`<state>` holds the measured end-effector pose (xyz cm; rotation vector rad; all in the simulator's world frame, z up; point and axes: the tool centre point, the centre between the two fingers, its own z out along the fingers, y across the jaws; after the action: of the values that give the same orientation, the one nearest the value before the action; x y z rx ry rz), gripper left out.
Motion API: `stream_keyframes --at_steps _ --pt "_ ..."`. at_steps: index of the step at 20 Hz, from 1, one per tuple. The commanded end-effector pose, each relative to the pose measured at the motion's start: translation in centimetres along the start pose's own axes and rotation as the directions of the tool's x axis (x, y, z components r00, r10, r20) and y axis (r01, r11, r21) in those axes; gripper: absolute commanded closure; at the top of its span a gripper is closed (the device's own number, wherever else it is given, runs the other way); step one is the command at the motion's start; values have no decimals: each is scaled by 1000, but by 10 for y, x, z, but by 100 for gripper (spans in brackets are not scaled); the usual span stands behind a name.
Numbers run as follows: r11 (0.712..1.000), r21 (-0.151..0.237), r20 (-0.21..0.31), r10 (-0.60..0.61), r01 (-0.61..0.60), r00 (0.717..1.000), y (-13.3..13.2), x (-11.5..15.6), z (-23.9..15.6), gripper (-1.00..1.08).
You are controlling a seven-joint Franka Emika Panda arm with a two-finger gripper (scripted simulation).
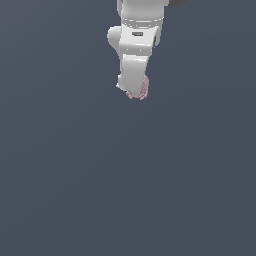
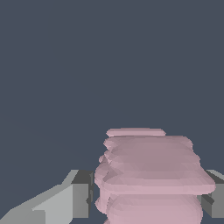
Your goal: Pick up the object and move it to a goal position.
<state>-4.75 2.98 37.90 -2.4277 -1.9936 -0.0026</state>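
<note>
In the wrist view we see the white-and-grey two-fingered gripper (image 2: 146, 199) with its jaws set apart only as far as the thing between them allows: one pale grey finger (image 2: 65, 201) sits against one side of the small pale pink knobbly object (image 2: 151, 170), a stack of flattened, ridged lobes, and the other finger (image 2: 213, 197) presses against the opposite side. So we read the jaws as clamped on the pink object, which fills nearly the whole gap between the fingers and rises above their tips in this picture. The object's lower part and both fingers are cut off by the picture's edge, so we cannot see how deep it sits in the grasp. In the exterior view the white robot arm (image 1: 136, 42) comes in from the upper edge, its upper links cut off there, and the same pink object (image 1: 141, 90) shows as a small beaded cluster at the arm's lowest end, peeping out beside and below the white gripper housing (image 1: 132, 86). The fingers themselves are hidden by that housing here, and the object is too small for us to make out its shape; it seems to hang clear of the plain dark blue-grey ground (image 1: 128, 190), though with no shadow visible we cannot be sure of its height.
</note>
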Motion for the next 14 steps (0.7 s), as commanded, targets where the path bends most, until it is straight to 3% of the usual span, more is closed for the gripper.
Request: stream_keyframes --at_steps 1,14 --pt "1000 1 0 1 -1 1000 2 7 -24 108" --pt "1000 1 1 4 -4 1000 12 33 -107 108"
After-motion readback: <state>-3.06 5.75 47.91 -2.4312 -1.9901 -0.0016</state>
